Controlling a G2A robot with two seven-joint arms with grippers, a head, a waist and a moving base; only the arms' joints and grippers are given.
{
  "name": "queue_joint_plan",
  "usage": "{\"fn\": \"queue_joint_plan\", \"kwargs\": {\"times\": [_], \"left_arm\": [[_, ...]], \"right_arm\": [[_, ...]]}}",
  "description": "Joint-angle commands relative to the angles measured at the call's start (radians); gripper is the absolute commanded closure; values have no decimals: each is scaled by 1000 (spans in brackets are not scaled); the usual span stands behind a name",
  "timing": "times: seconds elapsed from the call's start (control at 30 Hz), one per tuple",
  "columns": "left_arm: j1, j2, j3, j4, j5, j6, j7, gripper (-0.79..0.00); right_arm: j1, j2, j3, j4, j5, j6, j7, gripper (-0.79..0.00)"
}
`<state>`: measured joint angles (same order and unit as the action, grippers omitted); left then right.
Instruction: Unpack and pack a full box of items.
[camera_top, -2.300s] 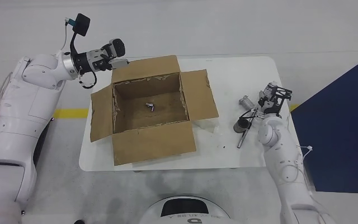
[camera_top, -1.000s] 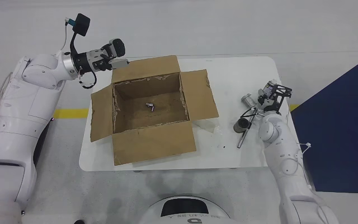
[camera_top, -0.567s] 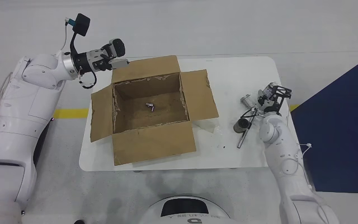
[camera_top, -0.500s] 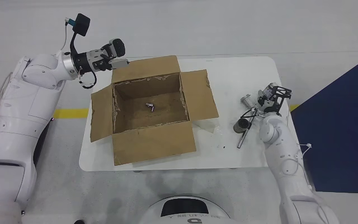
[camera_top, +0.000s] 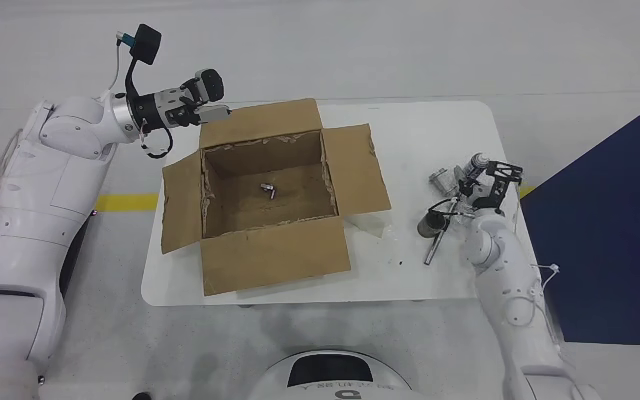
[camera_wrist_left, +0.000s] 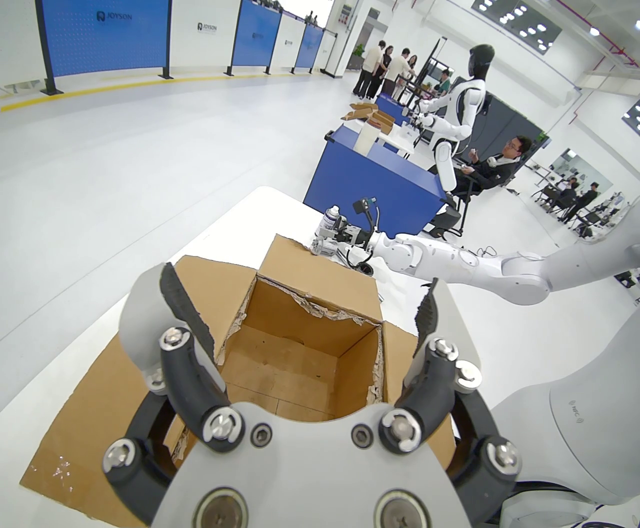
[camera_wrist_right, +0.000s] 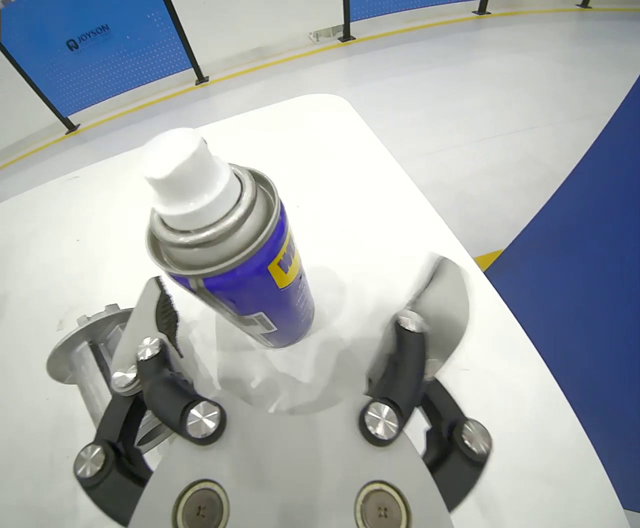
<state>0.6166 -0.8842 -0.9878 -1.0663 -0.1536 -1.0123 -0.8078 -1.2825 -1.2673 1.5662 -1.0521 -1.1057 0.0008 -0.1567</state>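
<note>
The cardboard box (camera_top: 275, 255) is sitting open on the left part of the white table (camera_top: 430, 130), all four flaps folded outward. A single small metal piece (camera_top: 267, 188) is lying on its floor.

The left hand (camera_wrist_left: 300, 295) is hovering over the far left corner of the box with its fingers (camera_wrist_left: 172, 295) spread wide apart and holding nothing.

On the right side of the table, well apart from the box, the unpacked things are lying together. The blue spray can (camera_wrist_right: 250, 260) with its white cap is standing near the table's right edge. The right hand (camera_wrist_right: 300, 295) is sitting right at it, fingers apart, and the can is standing in line with the gap between them, just ahead of the tips. It is not clamped. Something white and crumpled (camera_wrist_right: 280, 380) is lying at the can's base, too washed out to make out what it is.

A flanged metal cylinder (camera_wrist_right: 85, 360) is lying just beside the can, on the box's side of it. Nearer the robot, a dark round piece (camera_top: 430, 222) and a thin rod (camera_top: 432, 250) are lying next to each other.
</note>
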Motion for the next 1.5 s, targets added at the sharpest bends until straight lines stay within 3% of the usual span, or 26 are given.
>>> {"fn": "queue_joint_plan", "kwargs": {"times": [0.0, 0.37, 0.5, 0.93, 1.1, 1.3, 1.47], "left_arm": [[0, 0, 0, 0, 0, 0, 0, -785], [0, 0, 0, 0, 0, 0, 0, -785], [0, 0, 0, 0, 0, 0, 0, -785], [0, 0, 0, 0, 0, 0, 0, -785], [21, 1, 0, 15, 51, 88, 16, -785], [-9, -3, 64, 7, 200, 231, -148, -785], [-33, -12, 93, 13, 217, 290, -198, -785]], "right_arm": [[-43, 4, 18, -60, 8, -19, -12, -785], [-230, 16, 97, -364, 79, -146, -42, -785], [-281, 11, 111, -474, 221, -213, -42, -785], [-281, 10, 106, -475, 227, -219, -34, -785], [-281, 12, 71, -529, 148, -248, -14, -785], [-266, 14, 57, -540, 127, -282, -1, -785], [-291, 17, 50, -596, 82, -333, -24, -785]]}}
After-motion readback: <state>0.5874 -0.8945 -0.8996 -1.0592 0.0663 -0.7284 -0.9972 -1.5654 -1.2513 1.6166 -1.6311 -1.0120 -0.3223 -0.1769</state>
